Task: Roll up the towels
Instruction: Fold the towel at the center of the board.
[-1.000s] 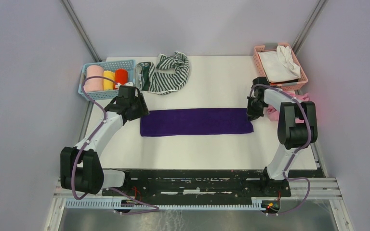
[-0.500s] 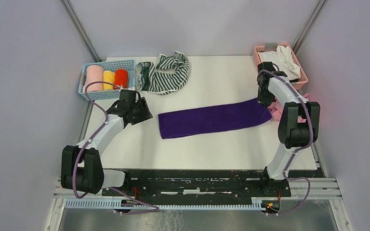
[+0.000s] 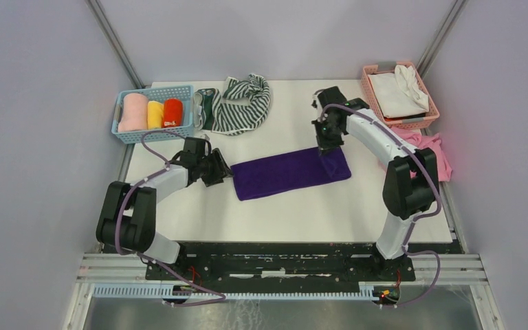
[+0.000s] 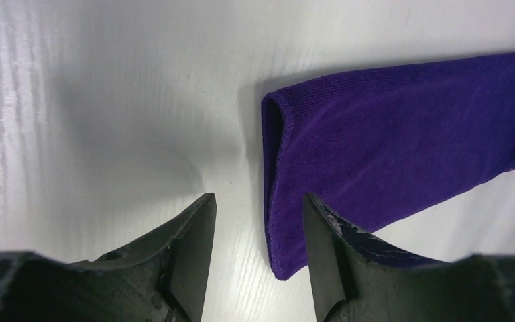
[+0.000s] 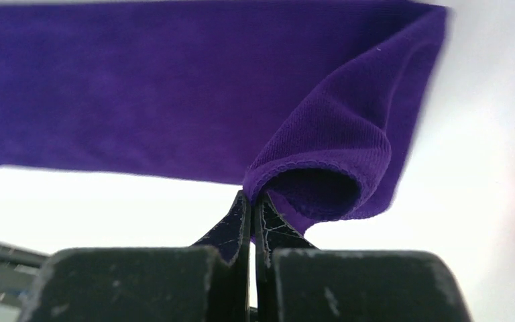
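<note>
On table [image 3: 295, 213]: purple cloth [image 3: 290, 173] lies flat, right end lifted and folded over. Roll looks only just begun.
right gripper [image 5: 251, 200] pinched tight on that end's edge.
left gripper [image 4: 258, 218] open beside left end, holding nothing.
striped towel [image 3: 237, 104] in heap at back, not rolled.
Most work left.

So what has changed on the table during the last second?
The right gripper shut on the right end of the purple cloth and carried it leftward, folding it back. The cloth's left end slid right; the open left gripper followed. The striped towel and blue basket stayed.
</note>
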### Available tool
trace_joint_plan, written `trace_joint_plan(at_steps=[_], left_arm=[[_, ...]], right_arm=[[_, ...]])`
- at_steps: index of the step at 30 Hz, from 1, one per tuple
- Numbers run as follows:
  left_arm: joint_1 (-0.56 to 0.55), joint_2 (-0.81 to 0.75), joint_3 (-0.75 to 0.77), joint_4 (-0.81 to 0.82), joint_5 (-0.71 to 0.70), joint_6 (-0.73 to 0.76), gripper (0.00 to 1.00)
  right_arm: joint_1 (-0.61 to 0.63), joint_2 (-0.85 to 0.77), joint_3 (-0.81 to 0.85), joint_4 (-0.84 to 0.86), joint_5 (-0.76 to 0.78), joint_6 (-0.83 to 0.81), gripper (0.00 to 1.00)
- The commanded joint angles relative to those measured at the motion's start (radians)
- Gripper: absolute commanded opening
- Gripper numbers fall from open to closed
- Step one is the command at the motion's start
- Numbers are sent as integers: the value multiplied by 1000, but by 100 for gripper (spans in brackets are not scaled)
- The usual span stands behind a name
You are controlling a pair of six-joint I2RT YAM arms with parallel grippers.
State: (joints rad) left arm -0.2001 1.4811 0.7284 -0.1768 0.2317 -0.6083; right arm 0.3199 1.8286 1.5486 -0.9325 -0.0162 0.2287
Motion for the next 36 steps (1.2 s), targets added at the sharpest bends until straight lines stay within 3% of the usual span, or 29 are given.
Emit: trace_joint_plan(at_steps=[1, 8, 18, 26, 36], left_arm=[[-16, 30, -27, 114, 39, -60, 55], [-40, 65, -48, 144, 31, -67, 40], [-66, 83, -56, 153, 15, -67, 22], [-80, 89, -54, 153, 5, -67, 17], [-82, 69, -56, 132, -37, -59, 18]], right_arm=[[115, 5, 57, 19, -184, 71, 1], [280, 110, 160, 29, -219, 144, 1], [409, 262, 350, 40, -227, 213, 2], [441, 347, 459, 23, -223, 234, 3], [459, 462, 457, 91, -286, 271, 7]])
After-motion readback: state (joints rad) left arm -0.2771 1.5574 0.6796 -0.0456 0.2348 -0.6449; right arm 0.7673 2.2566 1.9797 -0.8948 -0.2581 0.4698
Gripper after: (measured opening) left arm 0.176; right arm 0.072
